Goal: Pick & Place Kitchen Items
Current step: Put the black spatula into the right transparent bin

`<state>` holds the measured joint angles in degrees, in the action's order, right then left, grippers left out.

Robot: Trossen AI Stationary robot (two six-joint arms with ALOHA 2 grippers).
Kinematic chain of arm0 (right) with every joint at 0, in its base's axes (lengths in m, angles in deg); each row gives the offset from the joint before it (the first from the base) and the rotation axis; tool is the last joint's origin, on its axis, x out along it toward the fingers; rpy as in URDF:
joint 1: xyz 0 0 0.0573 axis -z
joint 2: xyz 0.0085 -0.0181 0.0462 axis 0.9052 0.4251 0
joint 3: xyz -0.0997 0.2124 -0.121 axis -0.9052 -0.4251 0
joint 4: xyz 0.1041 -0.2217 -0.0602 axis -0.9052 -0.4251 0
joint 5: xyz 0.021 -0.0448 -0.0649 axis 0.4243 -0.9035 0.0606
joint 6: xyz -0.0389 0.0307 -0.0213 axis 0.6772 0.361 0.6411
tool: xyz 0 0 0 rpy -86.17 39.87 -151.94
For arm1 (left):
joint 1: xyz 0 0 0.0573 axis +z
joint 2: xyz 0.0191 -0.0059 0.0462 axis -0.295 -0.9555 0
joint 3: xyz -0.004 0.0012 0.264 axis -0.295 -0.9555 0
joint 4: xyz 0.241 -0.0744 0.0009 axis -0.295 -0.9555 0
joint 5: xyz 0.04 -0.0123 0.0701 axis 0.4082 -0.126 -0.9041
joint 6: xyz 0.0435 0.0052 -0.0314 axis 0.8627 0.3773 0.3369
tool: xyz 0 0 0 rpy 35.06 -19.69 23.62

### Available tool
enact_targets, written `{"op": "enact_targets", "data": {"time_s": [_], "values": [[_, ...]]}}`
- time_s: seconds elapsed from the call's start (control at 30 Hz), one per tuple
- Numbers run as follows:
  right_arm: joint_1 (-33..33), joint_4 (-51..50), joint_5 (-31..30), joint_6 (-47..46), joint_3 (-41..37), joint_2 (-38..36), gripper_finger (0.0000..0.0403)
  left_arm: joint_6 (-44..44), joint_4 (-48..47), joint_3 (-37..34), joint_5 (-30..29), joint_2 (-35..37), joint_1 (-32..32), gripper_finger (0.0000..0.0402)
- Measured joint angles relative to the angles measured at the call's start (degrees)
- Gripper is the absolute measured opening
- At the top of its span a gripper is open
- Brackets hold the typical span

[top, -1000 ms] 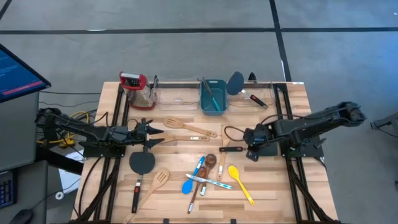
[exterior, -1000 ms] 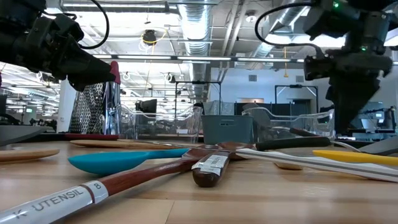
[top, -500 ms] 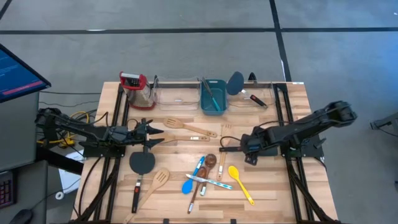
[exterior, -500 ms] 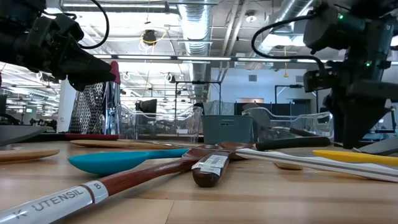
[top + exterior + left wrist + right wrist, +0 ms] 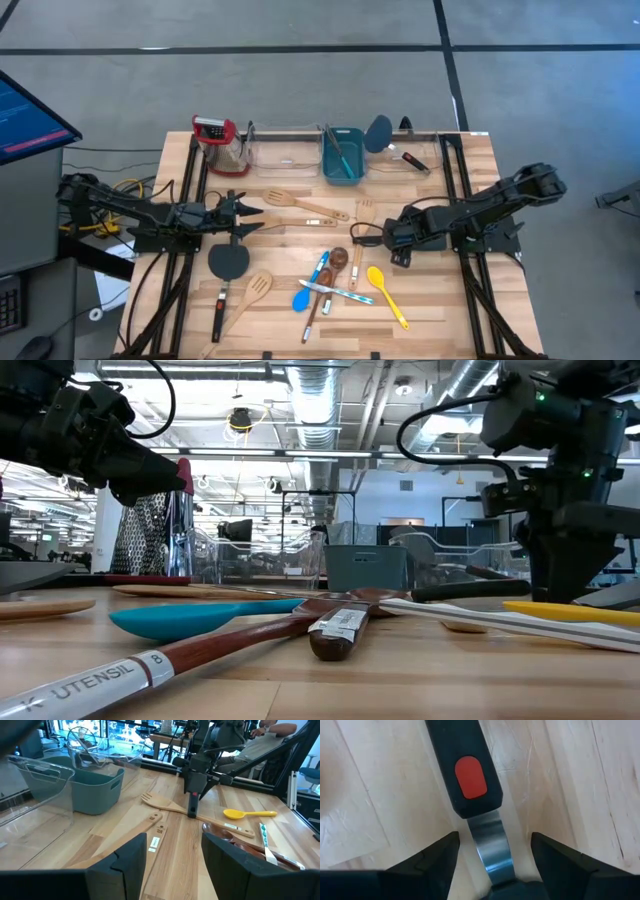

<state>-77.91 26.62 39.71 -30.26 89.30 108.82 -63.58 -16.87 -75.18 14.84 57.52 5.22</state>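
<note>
I find the wooden table (image 5: 440,310) carrying the working stock, with a teal tub (image 5: 342,156) and clear bins (image 5: 283,152) along its far edge, presumably the drop points.

My left arm waits over the table's left side, its left gripper (image 5: 173,852) spread and holding nothing, parked clear so the other arm has room.

My right arm reaches in from the right, and the right gripper (image 5: 492,852) sits low over a black-handled tool (image 5: 470,767). The wrist view shows a black handle with a red insert and a metal neck running between the fingers (image 5: 432,857), which stand wide apart on either side. They straddle it without touching it, so I judge this a lined-up approach, not a hold.

The kitchen items (image 5: 330,280) lie loose in a cluster at table centre: a yellow spoon (image 5: 385,293), a blue spoon (image 5: 305,293), pale wooden spatulas (image 5: 300,205) and a black spatula (image 5: 228,262) toward the left.

Next step in my judgement: lower slightly and close on the handle.
</note>
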Motion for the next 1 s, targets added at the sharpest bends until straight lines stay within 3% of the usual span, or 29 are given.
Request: {"op": "enact_targets", "data": {"time_s": [0.57, 1.0], "values": [[0.07, -0.02, -0.43, 0.02, -0.14, -1.58, 0.0073, 0.0, -0.02, 0.0, 0.0, 0.0, 0.02, 0.0177], [-0.02, -0.82, 0.68, 0.0, 1.55, -1.6, 0.0064, -0.02, -0.02, 0.0, 0.0, 0.02, 0.02, 0.0177]]}}
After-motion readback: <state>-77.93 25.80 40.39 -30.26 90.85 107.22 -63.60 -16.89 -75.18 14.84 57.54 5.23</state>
